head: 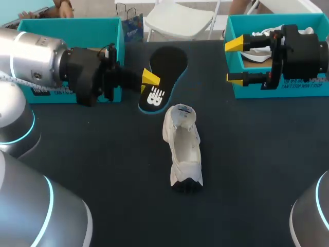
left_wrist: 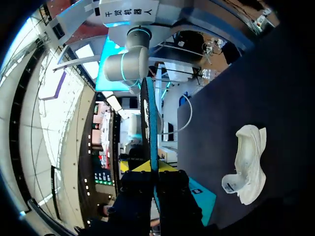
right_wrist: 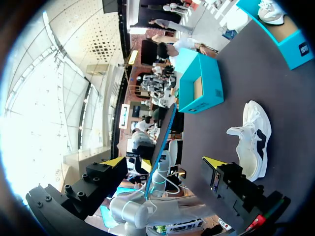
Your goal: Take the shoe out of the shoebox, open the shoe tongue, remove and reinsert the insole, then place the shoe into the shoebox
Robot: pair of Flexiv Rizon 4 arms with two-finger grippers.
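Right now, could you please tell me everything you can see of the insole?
The insole is out of the shoe, a thin, flat piece with a black face, a teal rim and a white logo at its heel end. The left gripper is shut on that end, holding it above the table, toe end pointing away from the gripper. From the left wrist view it shows edge-on in the grip.

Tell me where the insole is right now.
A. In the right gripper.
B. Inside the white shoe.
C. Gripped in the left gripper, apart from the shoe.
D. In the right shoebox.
C: the left gripper pinches the insole between its fingers, while the white shoe lies apart on the table.
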